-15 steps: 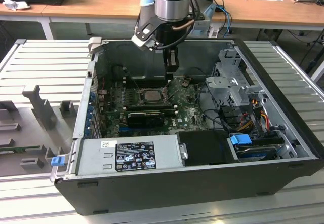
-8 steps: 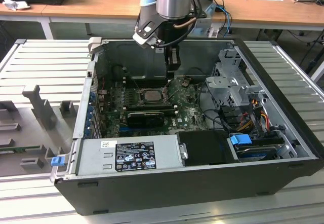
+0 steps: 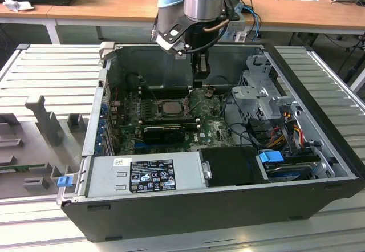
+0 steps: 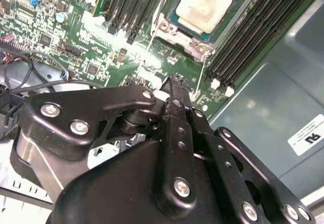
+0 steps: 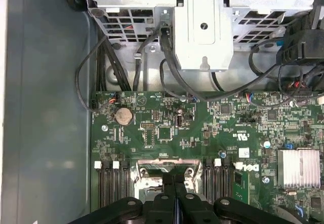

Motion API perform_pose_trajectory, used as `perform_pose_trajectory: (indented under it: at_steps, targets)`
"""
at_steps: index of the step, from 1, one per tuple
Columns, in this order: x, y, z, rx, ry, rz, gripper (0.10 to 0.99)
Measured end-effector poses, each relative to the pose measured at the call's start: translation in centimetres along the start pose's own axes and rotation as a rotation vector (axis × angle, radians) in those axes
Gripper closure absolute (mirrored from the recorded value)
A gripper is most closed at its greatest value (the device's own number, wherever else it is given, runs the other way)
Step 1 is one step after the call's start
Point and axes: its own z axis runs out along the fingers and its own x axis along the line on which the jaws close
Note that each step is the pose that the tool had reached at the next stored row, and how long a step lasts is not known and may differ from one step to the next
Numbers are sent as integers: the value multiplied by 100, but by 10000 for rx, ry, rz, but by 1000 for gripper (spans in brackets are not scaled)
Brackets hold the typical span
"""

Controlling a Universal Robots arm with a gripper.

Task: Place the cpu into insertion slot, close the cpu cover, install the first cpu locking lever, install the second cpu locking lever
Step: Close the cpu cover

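The cpu (image 4: 207, 3), a pale silvery square, lies flat in the insertion slot (image 4: 198, 45) on the green board; in the exterior view the cpu (image 3: 169, 107) sits mid-board. The cpu cover (image 4: 171, 17) lies down as a metal frame around the chip. A thin wire locking lever (image 4: 203, 79) runs out from the socket's corner. My gripper (image 4: 174, 79) is shut with nothing seen between its fingers, its tip just off that corner beside the lever. In the exterior view the gripper (image 3: 198, 82) hangs at the socket's edge toward that view's right. The first wrist view shows the gripper (image 5: 174, 181) over the socket frame.
Black memory slots (image 4: 253, 36) flank the socket on both sides. A long black card (image 3: 165, 131) lies in front of it, a grey power supply (image 3: 145, 175) along the case front, and a metal drive cage (image 3: 259, 95) with cables at the exterior view's right. A finned heatsink (image 5: 298, 168) stands nearby.
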Motion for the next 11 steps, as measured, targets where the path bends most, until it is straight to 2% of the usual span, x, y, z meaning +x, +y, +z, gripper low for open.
perform_pose_trajectory:
  at_steps: [2,3,4,11]
  targets:
    - [0,28,2,1,0,-1,980]
    - [1,82,5,3,1,1,980]
    - [1,106,6,4,1,-1,980]
    - [3,212,13,4,2,-15,980]
